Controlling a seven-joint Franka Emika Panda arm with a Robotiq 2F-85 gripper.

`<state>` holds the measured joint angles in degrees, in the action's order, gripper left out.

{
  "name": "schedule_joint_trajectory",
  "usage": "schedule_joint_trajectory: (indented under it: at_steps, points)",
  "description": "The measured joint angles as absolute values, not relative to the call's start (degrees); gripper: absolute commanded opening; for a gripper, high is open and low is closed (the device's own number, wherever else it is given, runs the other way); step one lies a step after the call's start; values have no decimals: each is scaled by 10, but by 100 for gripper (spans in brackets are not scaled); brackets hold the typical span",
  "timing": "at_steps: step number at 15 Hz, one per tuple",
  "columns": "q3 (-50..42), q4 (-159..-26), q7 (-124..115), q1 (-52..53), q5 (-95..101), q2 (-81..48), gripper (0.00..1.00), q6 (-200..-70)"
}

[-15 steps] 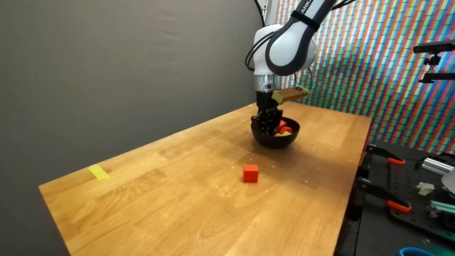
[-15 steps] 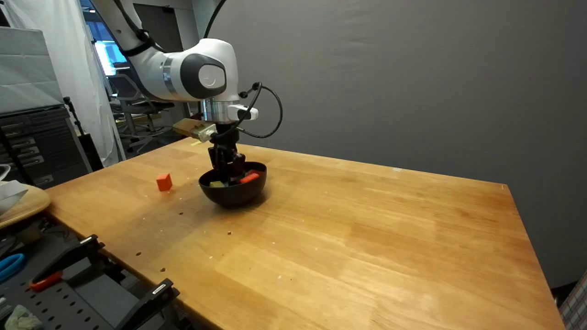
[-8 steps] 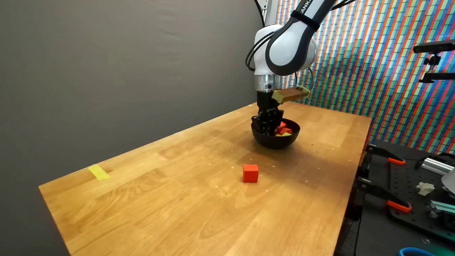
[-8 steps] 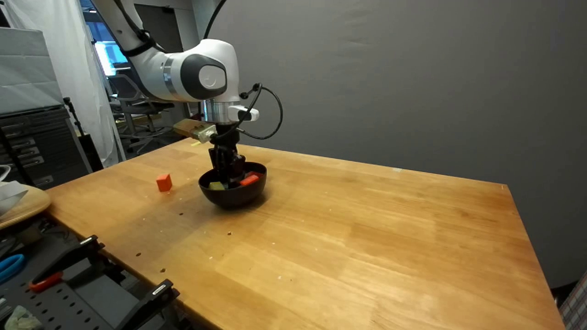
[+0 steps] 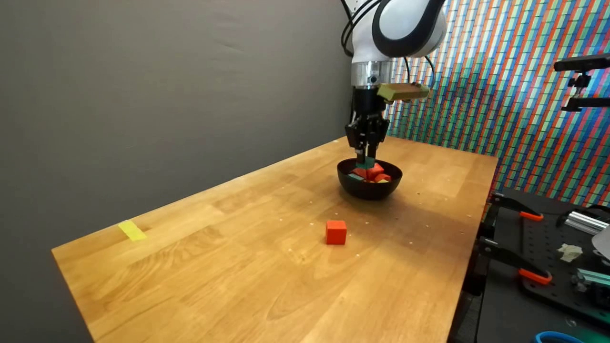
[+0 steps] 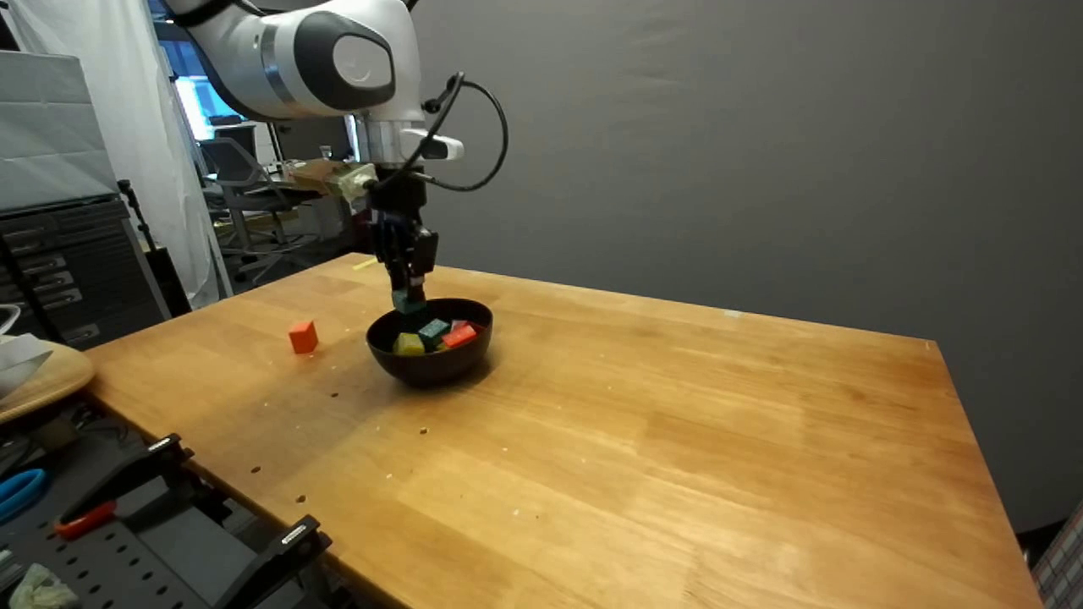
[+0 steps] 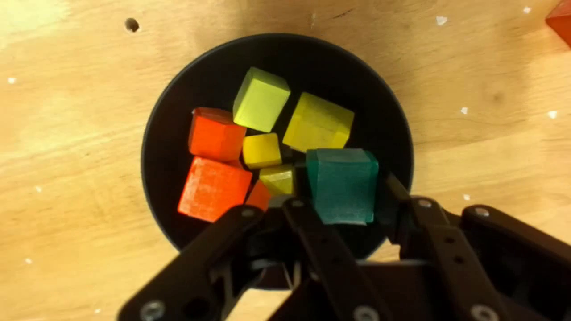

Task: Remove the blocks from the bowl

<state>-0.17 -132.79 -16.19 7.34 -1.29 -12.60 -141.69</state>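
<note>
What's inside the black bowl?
Yellow blocks and red blocks show in the wrist view; an exterior view adds a loose green block. In the wrist view, the claw and gripped green block cover part of the bowl, hiding whatever lies there.

That white arm (image 6: 234, 59) is sporting a grey ring (image 6: 311, 61), a silver collar (image 6: 382, 142) gleaming at its six o'clock, a black cable (image 6: 505, 134) looping at four. Screws (image 7: 153, 309) are studding the black gripper (image 7: 343, 191).
</note>
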Motion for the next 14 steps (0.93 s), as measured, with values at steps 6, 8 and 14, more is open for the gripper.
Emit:
schedule_joint_trajectory:
  at_steps: [6, 8, 14]
  points:
    - [51, -1353, -161, 84, -12, -44, 21, -1409]
    - [72, -1342, -162, 98, -9, -59, 21, -1410]
    - [83, -1236, -181, 146, 62, -208, 40, -1410]
